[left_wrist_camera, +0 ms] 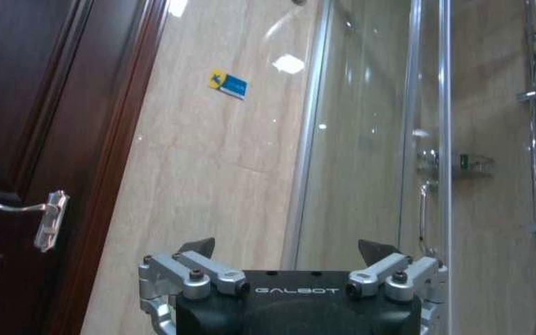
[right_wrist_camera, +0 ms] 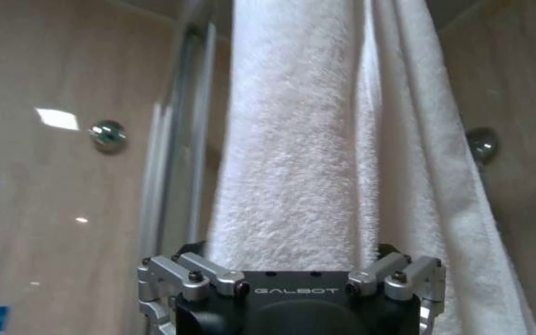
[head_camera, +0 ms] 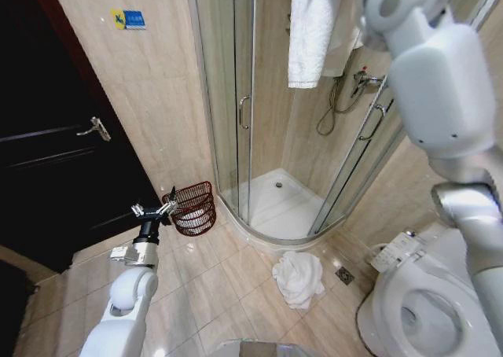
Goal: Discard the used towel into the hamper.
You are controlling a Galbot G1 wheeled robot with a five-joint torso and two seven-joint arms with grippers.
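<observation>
one white hanging towel fills the spread fingers of the right gripper, not visibly clamped; soft, light and floppy, it looks best pinched at a thick fold. the left gripper, open and empty, hovers by the hamper, far left.

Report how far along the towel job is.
Nothing is done yet, though something white already lies in the hamper. In hand: the right end effector is up at the hanging towel, fingers either side, not visibly closed. The left end effector waits open near the hamper. Left: grab, carry, drop.
</observation>
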